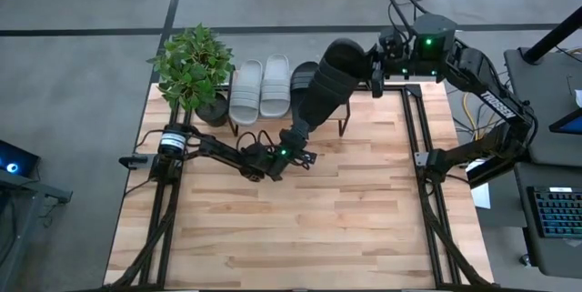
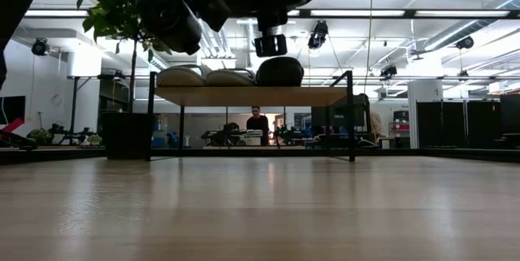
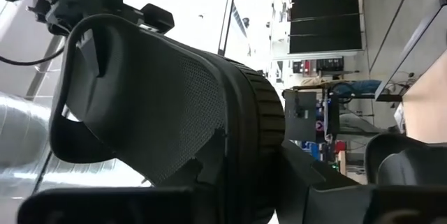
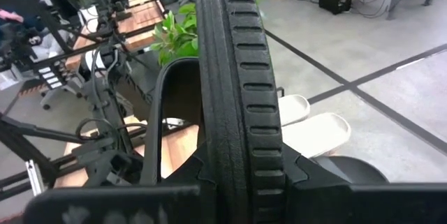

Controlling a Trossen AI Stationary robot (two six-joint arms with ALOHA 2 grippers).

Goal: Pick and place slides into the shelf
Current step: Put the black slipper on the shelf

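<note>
While both tools clamped one black slide above the shelf, left tool low, right tool high, its long axis ran seven-to-one o'clock.

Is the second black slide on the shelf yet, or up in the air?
In the air. The black slide hangs above the shelf, clamped between the right gripper and left gripper; one black slide lies there already.

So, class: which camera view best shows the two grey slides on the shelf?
The high view: both grey slides lie side by side on the shelf, seen whole from above. The low view shows only their low profiles. The right wrist view catches parts of them behind the held black slide. The left wrist view shows none.
</note>
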